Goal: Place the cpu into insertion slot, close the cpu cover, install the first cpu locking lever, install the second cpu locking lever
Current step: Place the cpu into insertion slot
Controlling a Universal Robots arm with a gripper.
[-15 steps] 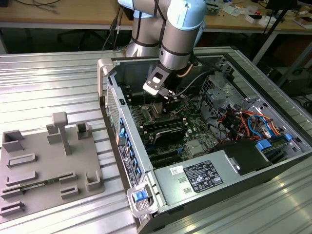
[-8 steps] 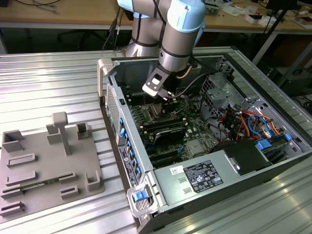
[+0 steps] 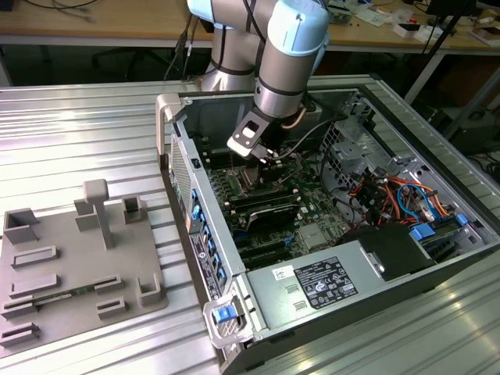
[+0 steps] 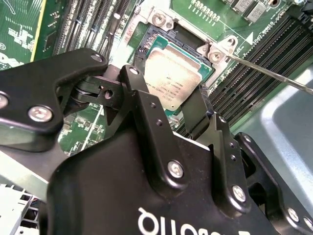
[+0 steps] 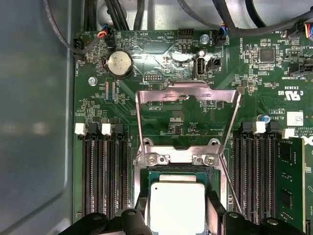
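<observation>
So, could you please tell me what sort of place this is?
Probably a robotics lab or workshop: an open computer case sits on a ribbed metal table beside a grey fixture tray, under a robot arm, with a cluttered workbench behind.

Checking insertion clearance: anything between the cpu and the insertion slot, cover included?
Nothing visible is in the way. The cpu lies squarely over the insertion slot, with the gripper straddling it. The cpu cover is swung open on its hinge, off the slot rather than across it.
</observation>
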